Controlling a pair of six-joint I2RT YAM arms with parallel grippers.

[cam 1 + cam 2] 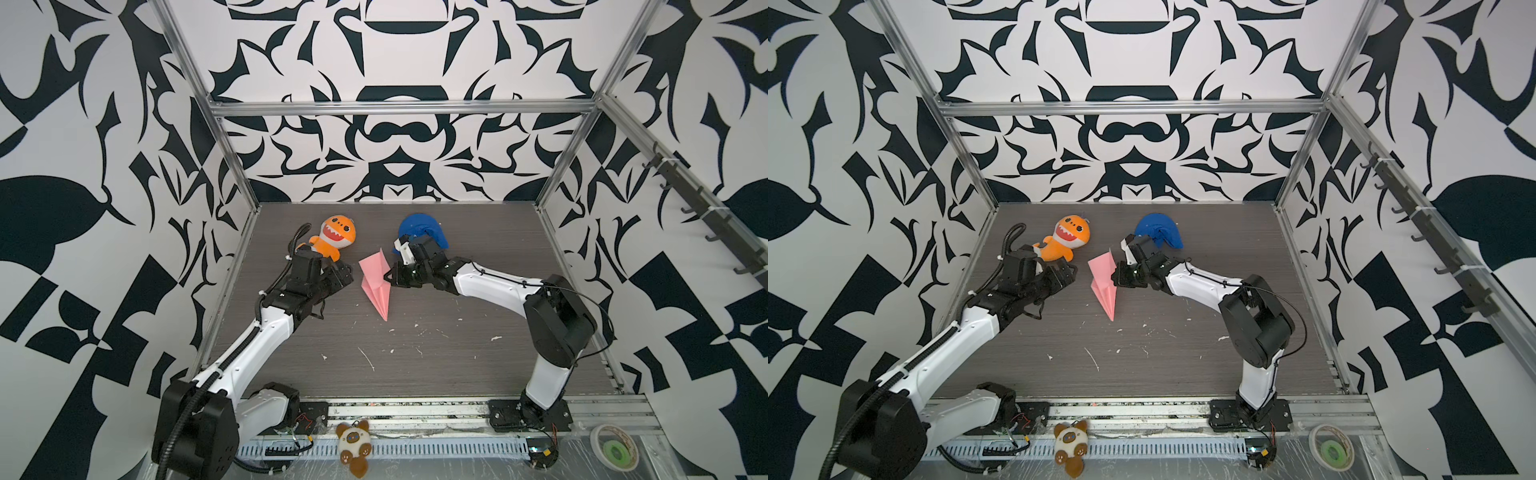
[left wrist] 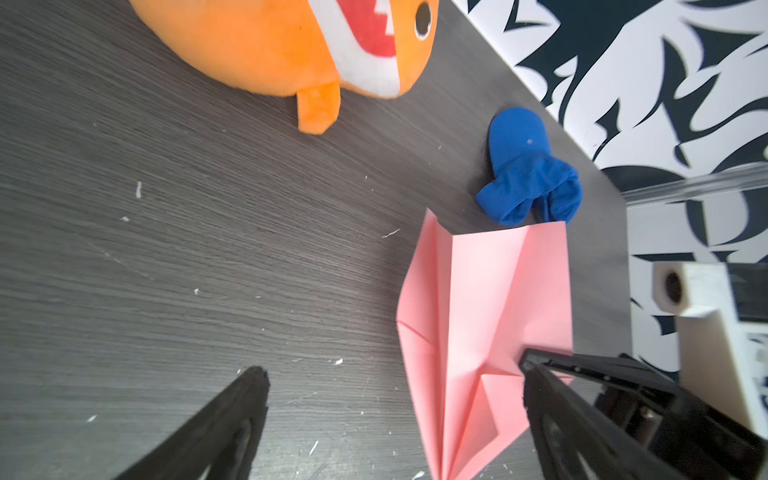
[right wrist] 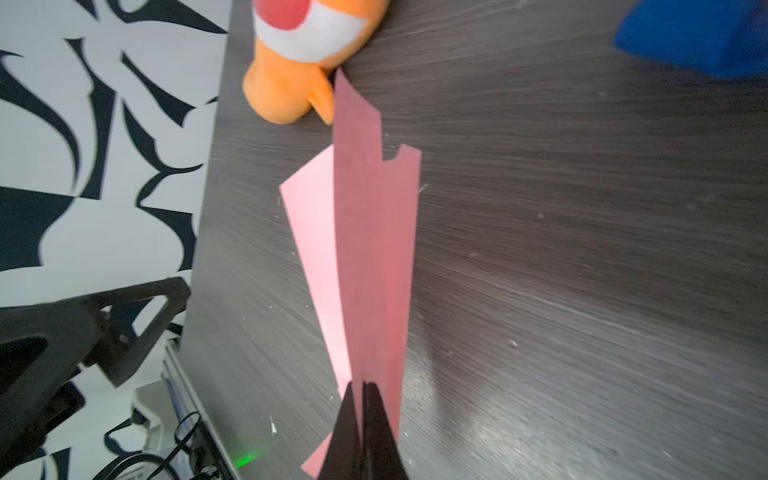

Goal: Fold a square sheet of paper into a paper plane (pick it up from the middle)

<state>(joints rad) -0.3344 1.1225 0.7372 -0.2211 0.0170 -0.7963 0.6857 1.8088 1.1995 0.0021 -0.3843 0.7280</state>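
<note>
At mid-tabletop, between the two arms: the right tool point(image 1: 388, 276) is clamped on the paper plane point(image 1: 375, 286) at its middle.

The plane lies between the orange plush point(image 1: 336, 235) and the blue cloth point(image 1: 424, 230), with its nose towards the front edge of the tabletop point(image 1: 457, 365). The right wrist view shows the jaws pressed flat together on the folded ridge. The left tool point(image 1: 347, 277) is just beside the plane, spread wide and holding nothing. Whether the nose has left the surface cannot be told. The step looks like the pick-up. It will likely go best as a slow, straight lift with the pinch on the ridge, so the thin wings neither bend nor swing. The left tool should wait clear of the near wing, and the tail should be kept off the plush.
</note>
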